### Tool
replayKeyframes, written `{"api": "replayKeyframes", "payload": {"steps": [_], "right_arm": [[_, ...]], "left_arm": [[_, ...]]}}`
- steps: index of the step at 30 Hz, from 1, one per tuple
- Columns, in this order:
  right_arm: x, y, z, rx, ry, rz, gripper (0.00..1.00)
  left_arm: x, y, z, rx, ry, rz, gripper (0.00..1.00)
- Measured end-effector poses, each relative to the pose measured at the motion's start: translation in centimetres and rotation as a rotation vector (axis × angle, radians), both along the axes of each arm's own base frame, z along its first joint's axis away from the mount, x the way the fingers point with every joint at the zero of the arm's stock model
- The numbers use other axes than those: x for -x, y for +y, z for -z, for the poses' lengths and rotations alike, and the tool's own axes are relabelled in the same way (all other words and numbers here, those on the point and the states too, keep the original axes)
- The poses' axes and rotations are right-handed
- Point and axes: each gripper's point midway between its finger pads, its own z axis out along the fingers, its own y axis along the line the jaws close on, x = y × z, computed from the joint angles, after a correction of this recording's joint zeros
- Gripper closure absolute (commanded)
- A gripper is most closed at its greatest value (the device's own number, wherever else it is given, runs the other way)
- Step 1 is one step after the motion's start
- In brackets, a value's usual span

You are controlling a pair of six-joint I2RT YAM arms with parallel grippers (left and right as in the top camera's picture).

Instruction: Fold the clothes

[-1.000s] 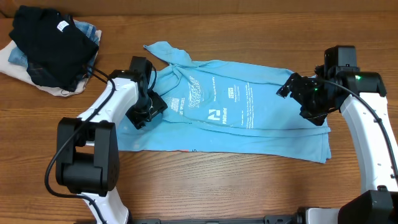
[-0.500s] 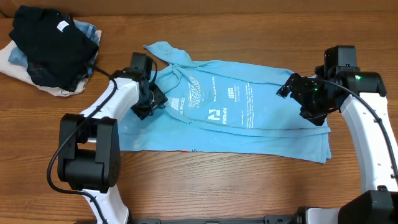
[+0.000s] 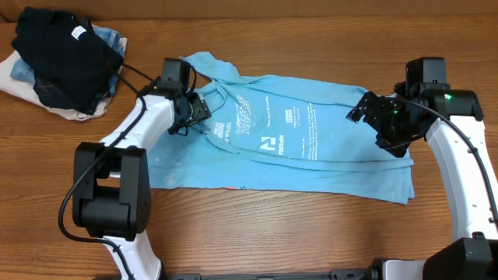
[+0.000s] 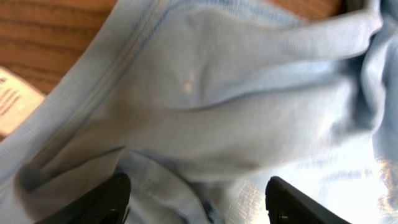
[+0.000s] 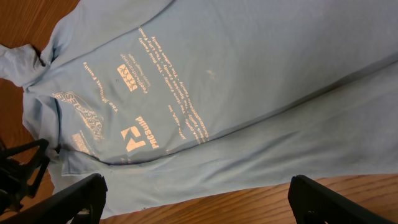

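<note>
The clothes, a light sky-blue shirt (image 3: pixel 296 148) with white printed lettering, lie spread flat across the middle of the wooden table. My left gripper (image 3: pixel 194 109) hangs low over the rumpled collar and shoulder end. In the left wrist view its two fingers (image 4: pixel 106 199) stand apart with bunched blue fabric (image 4: pixel 249 93) under and between them, so this gripper (image 4: pixel 199 190) is open. My right gripper (image 3: pixel 369 117) hovers above the shirt's right end. In the right wrist view it (image 5: pixel 199 196) is wide open over the shirt's hem (image 5: pixel 249 74) and bare wood, holding nothing.
A heap of other laundry sits at the far left corner, with a black garment with a white tag (image 3: pixel 66 54) on top of denim and white fabrics (image 3: pixel 15 78). Bare wooden table (image 3: pixel 311 233) runs along the front of the shirt.
My left gripper has slid away from the shirt's left side up toward the collar, still on the fabric. The right arm has not moved.
</note>
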Motion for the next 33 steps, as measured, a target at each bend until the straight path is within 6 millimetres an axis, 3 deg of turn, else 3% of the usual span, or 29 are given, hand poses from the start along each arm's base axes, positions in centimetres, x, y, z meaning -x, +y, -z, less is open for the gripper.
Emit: {"api": "replayKeyframes", "payload": {"steps": [8,10,16,19,24,29,33], "right_arm": [[0.0,0.0,0.0,0.0,0.001,0.0,0.02],[0.0,0.0,0.0,0.0,0.002,0.0,0.02],[0.1,0.0,0.0,0.0,0.004,0.0,0.02],[0.1,0.0,0.0,0.0,0.005,0.0,0.02],[0.1,0.0,0.0,0.0,0.005,0.0,0.02],[0.2,0.0,0.1,0.0,0.009,0.0,0.02],[0.2,0.0,0.1,-0.001,0.01,0.0,0.02]], "left_arm": [[0.3,-0.6,-5.0,-0.018,0.072,0.052,0.26],[1.0,-1.0,-5.4,-0.017,0.102,0.063,0.27],[6.2,-3.1,-4.5,-0.009,0.298,0.073,0.32],[7.3,-3.3,-3.7,-0.007,0.338,0.057,0.35],[6.9,-3.6,-2.0,0.015,0.309,0.036,0.4],[6.9,-4.1,-0.9,0.054,0.298,0.013,0.57],[6.7,-4.7,-0.7,0.09,0.29,-0.002,0.64]]}}
